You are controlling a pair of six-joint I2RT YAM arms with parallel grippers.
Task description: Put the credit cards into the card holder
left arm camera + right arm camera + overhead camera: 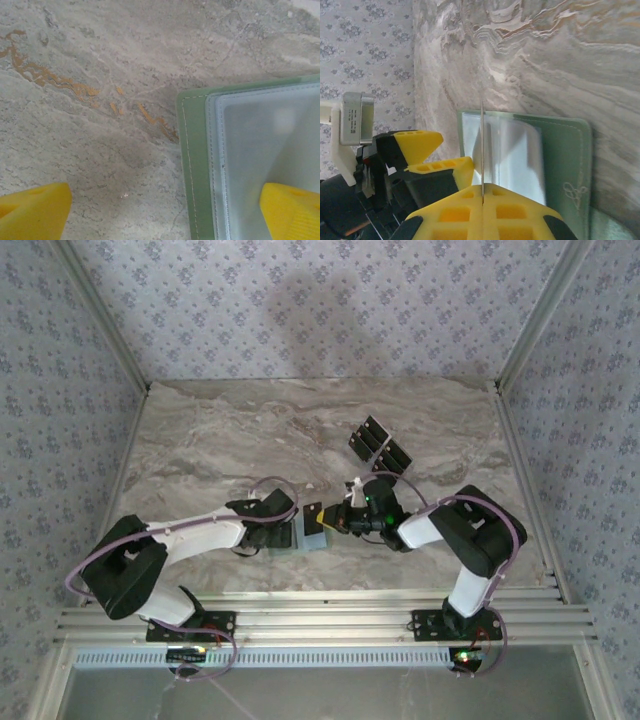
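Observation:
The card holder lies open on the marble between the arms, green with a clear sleeve over its pale inside. My left gripper is open and astride its left edge: one yellow finger rests on the sleeve, the other sits over bare table. My right gripper is shut on one credit card, seen edge-on as a thin line, held upright just above the holder. In the top view that black card sticks out leftward from the right gripper. More credit cards lie fanned behind.
The left gripper's yellow fingers stand close to the left of the held card in the right wrist view. Patterned walls and metal rails box in the marble table. The loose cards sit just behind the right arm.

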